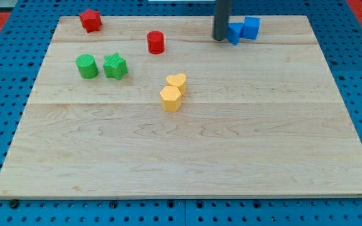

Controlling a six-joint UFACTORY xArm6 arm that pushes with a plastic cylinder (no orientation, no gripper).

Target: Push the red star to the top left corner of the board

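Observation:
The red star [90,20] lies near the top left corner of the wooden board [187,157], a little in from the left edge. My tip [220,38] stands at the view's top, right of centre, far to the right of the star. It touches or nearly touches the left side of a blue block [234,32].
A blue cube [251,27] sits right of the first blue block. A red cylinder [156,42] lies between star and tip. A green cylinder [87,66] and green star [115,66] sit at left. A yellow heart [176,82] and yellow hexagon [170,98] sit mid-board.

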